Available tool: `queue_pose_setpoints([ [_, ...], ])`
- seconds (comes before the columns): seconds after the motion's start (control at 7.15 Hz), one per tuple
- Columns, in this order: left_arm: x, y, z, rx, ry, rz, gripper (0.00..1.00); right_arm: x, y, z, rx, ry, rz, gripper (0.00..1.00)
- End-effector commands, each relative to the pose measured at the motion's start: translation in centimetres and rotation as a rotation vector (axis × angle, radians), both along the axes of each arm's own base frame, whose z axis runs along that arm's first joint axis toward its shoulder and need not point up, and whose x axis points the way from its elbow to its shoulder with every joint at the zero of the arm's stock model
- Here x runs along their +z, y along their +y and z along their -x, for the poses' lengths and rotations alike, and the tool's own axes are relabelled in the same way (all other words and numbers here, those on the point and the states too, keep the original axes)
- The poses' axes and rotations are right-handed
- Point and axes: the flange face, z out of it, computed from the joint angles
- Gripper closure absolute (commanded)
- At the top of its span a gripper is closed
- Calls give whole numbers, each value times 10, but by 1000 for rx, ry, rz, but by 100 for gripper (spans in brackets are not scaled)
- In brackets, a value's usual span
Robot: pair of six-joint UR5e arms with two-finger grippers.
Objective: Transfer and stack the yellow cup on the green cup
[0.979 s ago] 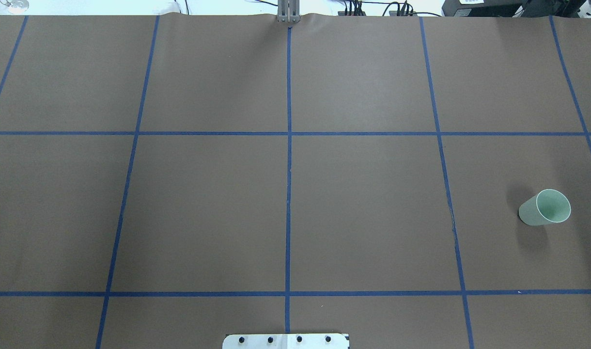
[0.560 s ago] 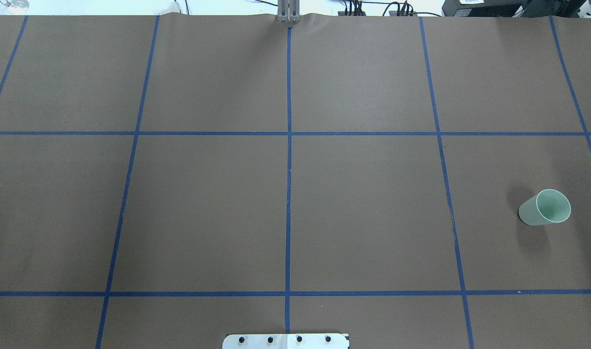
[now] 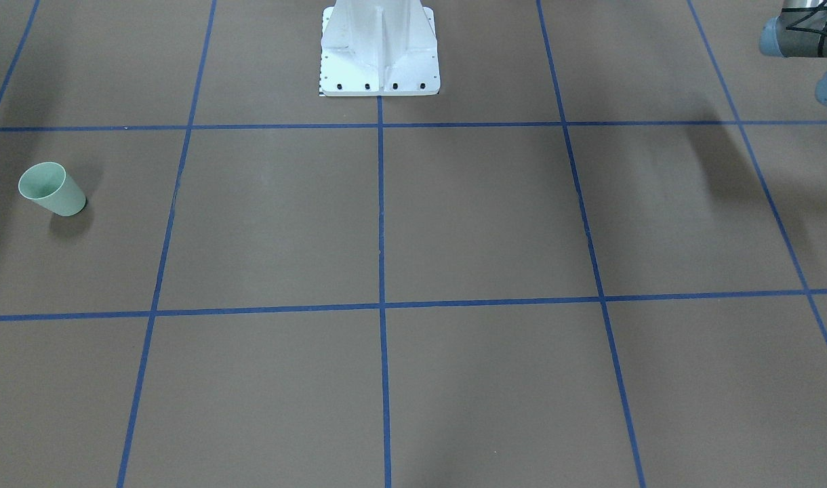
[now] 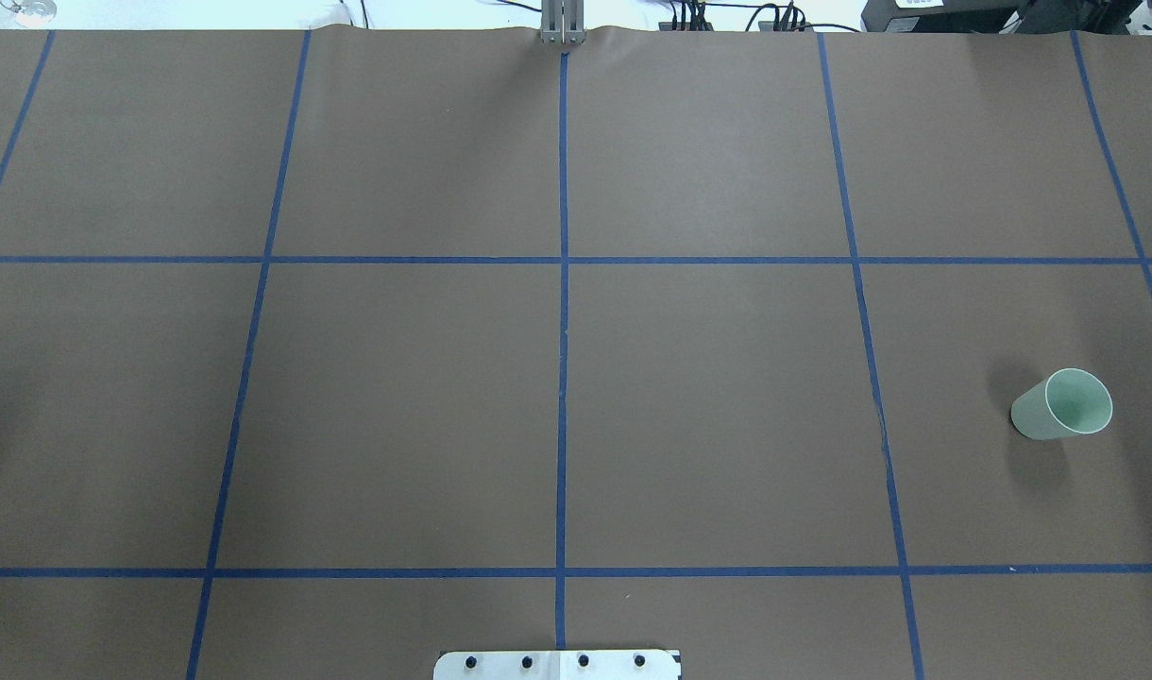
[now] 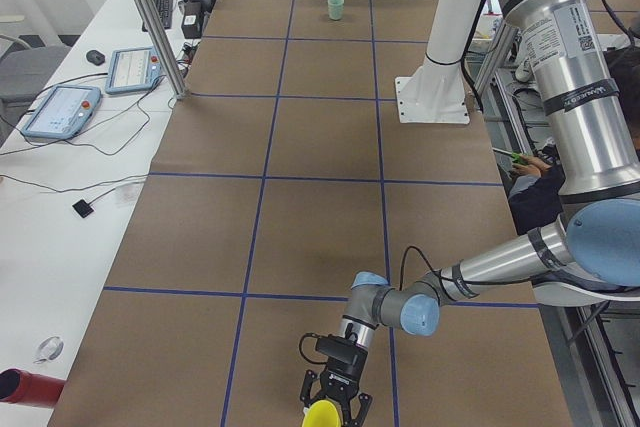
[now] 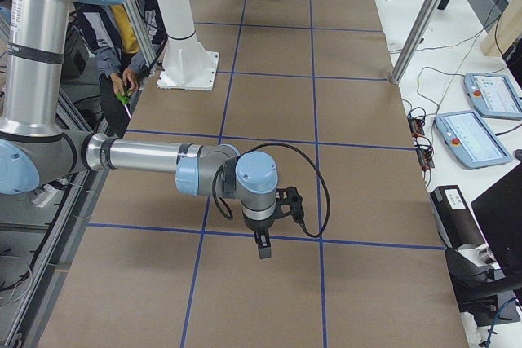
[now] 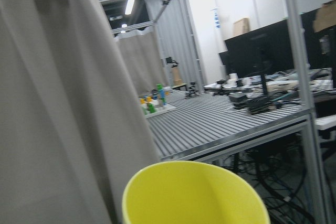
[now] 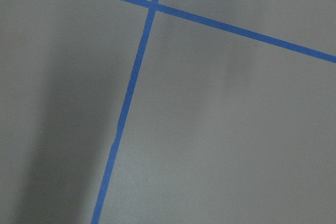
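you are seeing no change in the overhead view over the last second: the green cup (image 4: 1062,404) is staying in the right part of the frame, a little below mid-height, and no arm is entering. i am reading that as the carry only just beginning, with the whole table (image 4: 708,416) still to cross.

the yellow cup (image 5: 322,415) is showing at the bottom edge of the exterior left view, right at the left gripper (image 5: 334,409). that view alone is not telling you whether the fingers are clamping it. in the left wrist view its open mouth (image 7: 194,195) is filling the lower middle and facing the camera, so its long axis is running roughly along the gripper's reach.

the green cup is looking upright, mouth up, long axis vertical. its lean toward the frame corner is likely perspective.

the right gripper (image 6: 261,248) is hanging over bare table in the middle of the exterior right view. whether it is wide or narrow, you cannot tell.
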Motion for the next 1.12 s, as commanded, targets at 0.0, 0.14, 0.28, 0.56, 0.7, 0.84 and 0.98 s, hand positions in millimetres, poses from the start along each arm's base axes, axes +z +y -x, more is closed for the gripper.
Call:
queue_pose_setpoints([
  [0.0,-49,-15,-10,262,67,-216,62,0,0,-1,0,0,-1,0],
  [0.14,-71,-18,-13,388,63,-310,62,-1,0,0,-2,-3,-6,0],
  [0.28,-91,-19,-22,521,89,-391,63,-3,-1,3,1,-49,-20,0],
  [0.56,-132,-9,-48,866,243,-620,64,-12,-6,5,14,-81,-56,0],
  [0.7,-155,-12,-66,969,338,-749,64,-21,-10,4,27,-81,-67,0],
  [0.84,-176,-18,-83,1060,419,-853,64,-34,-12,4,42,-82,-79,0],
  [0.98,-198,-26,-102,1153,468,-948,64,-42,-13,4,51,-82,-86,0],
])
